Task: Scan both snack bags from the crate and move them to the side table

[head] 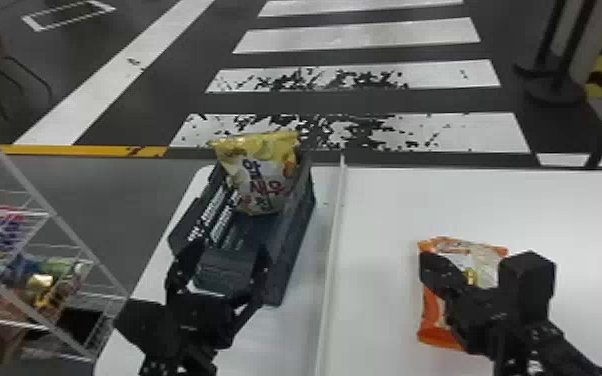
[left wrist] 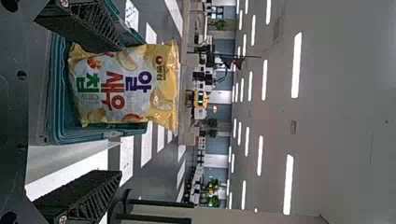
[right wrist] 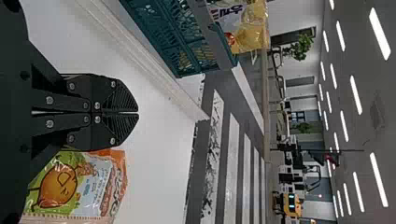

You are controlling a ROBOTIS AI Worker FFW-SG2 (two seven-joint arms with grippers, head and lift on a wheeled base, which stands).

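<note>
White tabletop (head: 490, 205), with yellow snack bag (head: 265, 175) roughly upright in far end of crate (head: 292, 240), straight ahead of nearer left pincer (left wrist: 121, 110), spread wide, empty; right pincer (right wrist: 138, 113) closed on nothing, beside orange snack bag (right wrist: 84, 184).

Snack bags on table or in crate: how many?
2: yellow bag upright in the crate, orange bag on the table, partly behind the right gripper. The crate's near end is partly hidden.
</note>
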